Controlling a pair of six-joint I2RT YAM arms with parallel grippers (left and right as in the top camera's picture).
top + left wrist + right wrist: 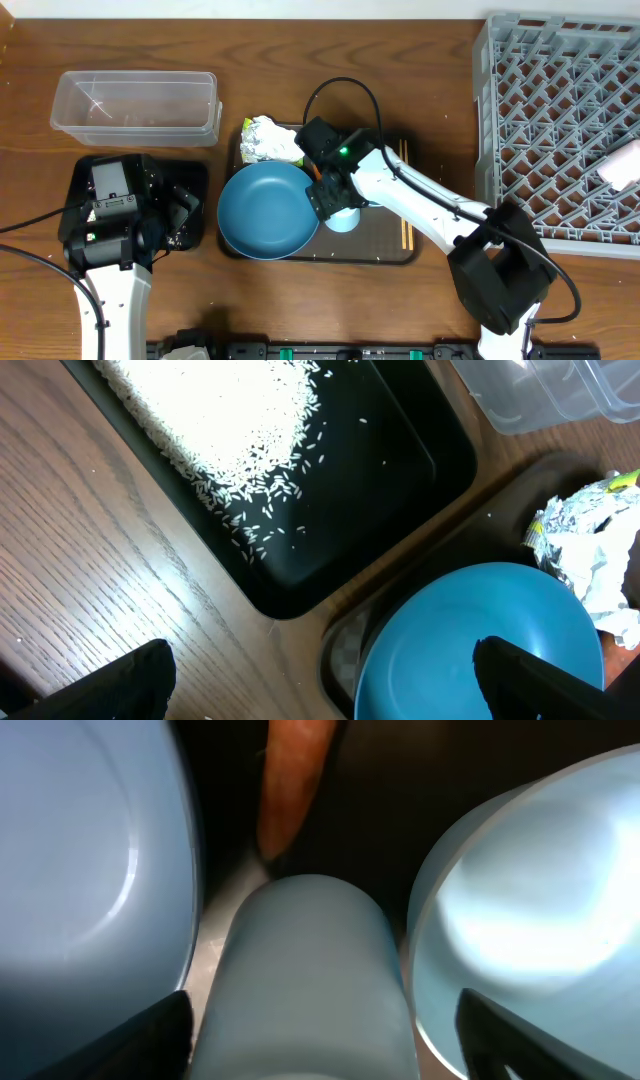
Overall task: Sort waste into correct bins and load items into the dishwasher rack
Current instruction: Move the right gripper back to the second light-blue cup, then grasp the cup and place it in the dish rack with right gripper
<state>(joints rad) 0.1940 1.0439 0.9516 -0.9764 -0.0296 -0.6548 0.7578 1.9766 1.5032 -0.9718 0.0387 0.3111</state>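
My right pincer [320, 1035] gapes around the light-blue cup [310, 980]; my left pincer [330, 685] gapes empty near the left edge of the wood-grain counter [90, 540].

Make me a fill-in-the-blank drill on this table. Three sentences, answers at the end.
1. The black tray holds loose white ____.
2. The crumpled wrapper lies on the brown tray beside the big blue ____.
3. The open right hand straddles a light-blue ____, with a carrot beyond it.
Missing words: rice; bowl; cup.
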